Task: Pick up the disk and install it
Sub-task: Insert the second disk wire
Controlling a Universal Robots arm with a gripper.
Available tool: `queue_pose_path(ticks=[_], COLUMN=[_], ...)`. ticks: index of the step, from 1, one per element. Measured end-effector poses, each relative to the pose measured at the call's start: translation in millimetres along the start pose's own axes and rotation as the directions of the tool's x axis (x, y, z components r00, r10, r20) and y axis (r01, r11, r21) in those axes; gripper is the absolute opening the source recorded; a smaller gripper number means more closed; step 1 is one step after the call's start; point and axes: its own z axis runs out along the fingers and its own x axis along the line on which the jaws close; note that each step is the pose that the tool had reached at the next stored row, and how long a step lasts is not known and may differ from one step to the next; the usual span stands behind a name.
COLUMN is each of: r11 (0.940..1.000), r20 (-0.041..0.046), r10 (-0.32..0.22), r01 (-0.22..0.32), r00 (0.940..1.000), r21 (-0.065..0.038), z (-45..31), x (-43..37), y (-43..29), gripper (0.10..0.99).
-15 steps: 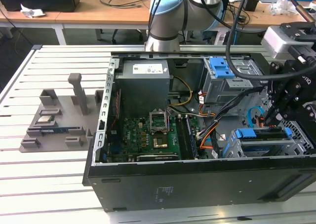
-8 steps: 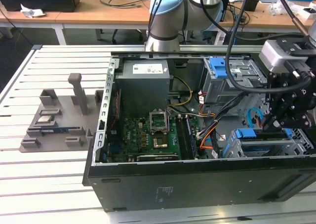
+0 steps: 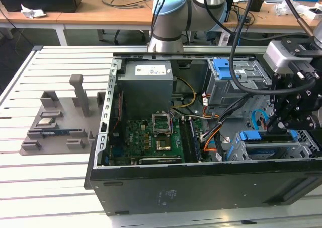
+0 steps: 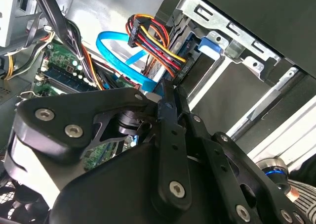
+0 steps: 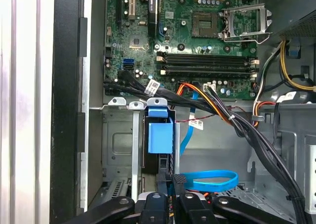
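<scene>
- Grey fixture tray (image 3: 53,125) lies on the slatted bench (image 3: 30,177) at the exterior view's left, right beside the open case (image 3: 201,187).
- Disk (image 5: 160,137), blue-framed, stands edge-up in the drive cage (image 5: 118,145) at the case's front corner.
- Gripper (image 5: 168,204) sits just over it; cannot tell whether the fingers are released or clenched.
- Risk, judged: blue cable (image 5: 205,179) and wire bundle crowd the slot and may snag.
- Cage walls leave little side room.

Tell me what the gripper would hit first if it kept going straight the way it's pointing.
Probably the disk with the blue frame, standing in its bay right ahead of the gripper in the first wrist view; how close they are is unclear.
</scene>
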Motion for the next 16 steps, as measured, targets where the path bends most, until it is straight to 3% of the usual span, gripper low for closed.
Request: queue_pose_path(ticks=[12, 16], r11=[1.0000, 1.0000], r20=[-0.0003, -0.0003], r10=[0.000, 0.000], r01=[0.000, 0.000], r00=[1.0000, 1.0000], r21=[0.000, 0.000], z=[5.8, 7.4], x=[0.2, 0.2], y=[-0.3, -3.5], gripper=[0.161, 0.161])
